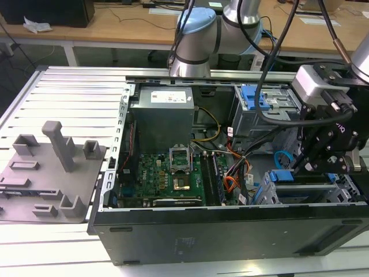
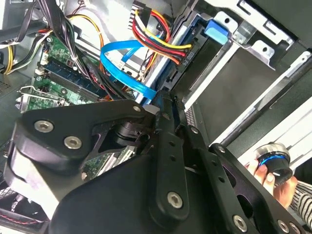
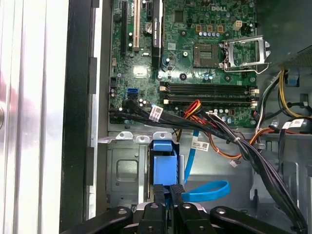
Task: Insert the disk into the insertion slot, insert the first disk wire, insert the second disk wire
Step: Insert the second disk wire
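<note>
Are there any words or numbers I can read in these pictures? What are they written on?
Only one word here is clear enough to quote.
Sticker on the grey power supply: too small to read.
White tags on the black cable bundle: too small to read.
White print on the green motherboard: "DELL"; the rest is too tiny to read surely.

You had the exterior view high above the open computer case (image 1: pixel 230 225); both wrist views looked closely past the claw (image 3: pixel 168 192) at its motherboard (image 3: pixel 195 53).

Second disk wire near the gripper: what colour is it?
Light blue: the second disk wire loops as a flat cable, clearest in the second wrist view.
</note>
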Available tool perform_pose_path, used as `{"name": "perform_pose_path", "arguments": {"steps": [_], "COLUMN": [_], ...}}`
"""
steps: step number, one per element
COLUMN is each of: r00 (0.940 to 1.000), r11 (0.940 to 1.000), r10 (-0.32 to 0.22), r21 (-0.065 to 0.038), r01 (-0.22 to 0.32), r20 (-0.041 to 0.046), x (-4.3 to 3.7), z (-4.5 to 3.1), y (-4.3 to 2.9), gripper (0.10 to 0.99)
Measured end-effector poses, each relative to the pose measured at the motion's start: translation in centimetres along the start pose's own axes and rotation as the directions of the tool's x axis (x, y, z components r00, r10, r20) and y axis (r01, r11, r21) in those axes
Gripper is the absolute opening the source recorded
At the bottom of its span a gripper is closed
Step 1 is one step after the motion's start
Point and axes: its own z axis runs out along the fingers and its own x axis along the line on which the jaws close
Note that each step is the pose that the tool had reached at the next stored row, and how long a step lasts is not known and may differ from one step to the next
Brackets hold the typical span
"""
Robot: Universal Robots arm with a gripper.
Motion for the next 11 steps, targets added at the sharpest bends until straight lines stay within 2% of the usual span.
{"name": "perform_pose_path", "arguments": {"steps": [11], "r00": [1.0], "r11": [1.0], "r10": [0.0], "r21": [0.0], "r01": [0.0], "r20": [0.0007], "x": [-0.45], "z": [0.26], "y": [-1.57], "gripper": [0.161]}}
